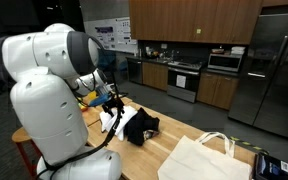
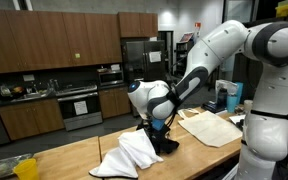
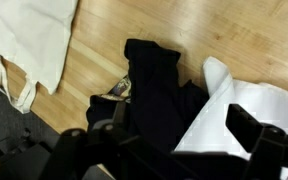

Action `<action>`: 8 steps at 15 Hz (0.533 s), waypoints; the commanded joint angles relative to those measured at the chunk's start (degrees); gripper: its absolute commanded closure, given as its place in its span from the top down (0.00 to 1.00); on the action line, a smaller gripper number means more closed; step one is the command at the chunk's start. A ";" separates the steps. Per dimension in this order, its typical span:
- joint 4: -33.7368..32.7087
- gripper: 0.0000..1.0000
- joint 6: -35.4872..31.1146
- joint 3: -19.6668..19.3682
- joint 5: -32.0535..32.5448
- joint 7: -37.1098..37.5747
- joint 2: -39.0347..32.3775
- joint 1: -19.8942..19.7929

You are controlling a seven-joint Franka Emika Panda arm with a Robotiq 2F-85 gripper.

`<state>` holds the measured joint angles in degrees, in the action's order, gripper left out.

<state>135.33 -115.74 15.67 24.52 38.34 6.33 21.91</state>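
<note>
A black cloth lies crumpled on the wooden table, with a white cloth right beside it and partly overlapping it. My gripper is open and hangs well above where the two cloths meet, holding nothing. In both exterior views the gripper is well above the pile, with the black cloth and the white cloth under it. The arm hides part of the pile.
A cream tote bag lies flat on the table beside the cloths. A yellow object sits at a far table corner. A blue container stands beyond the bag. A dark device sits near the bag.
</note>
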 commanded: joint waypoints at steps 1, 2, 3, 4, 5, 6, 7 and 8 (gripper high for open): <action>1.69 1.00 -9.14 -0.33 -6.17 0.50 -1.73 -3.85; 2.50 1.00 -12.41 -0.57 -8.13 0.26 -2.39 -4.59; 3.76 1.00 -17.28 -0.88 -9.30 0.08 -3.24 -5.42; 4.52 1.00 -20.85 -1.04 -9.82 1.00 -4.39 -6.27; 5.89 1.00 -24.63 -1.12 -9.70 2.64 -5.29 -6.88; 7.24 1.00 -28.97 -1.42 -9.32 3.81 -6.46 -7.47; 7.98 1.00 -33.33 -1.83 -8.68 5.86 -8.00 -7.99; 9.48 1.00 -42.80 -3.44 -6.83 9.90 -12.46 -8.21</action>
<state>142.93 -148.77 13.90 15.79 43.48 -2.62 14.02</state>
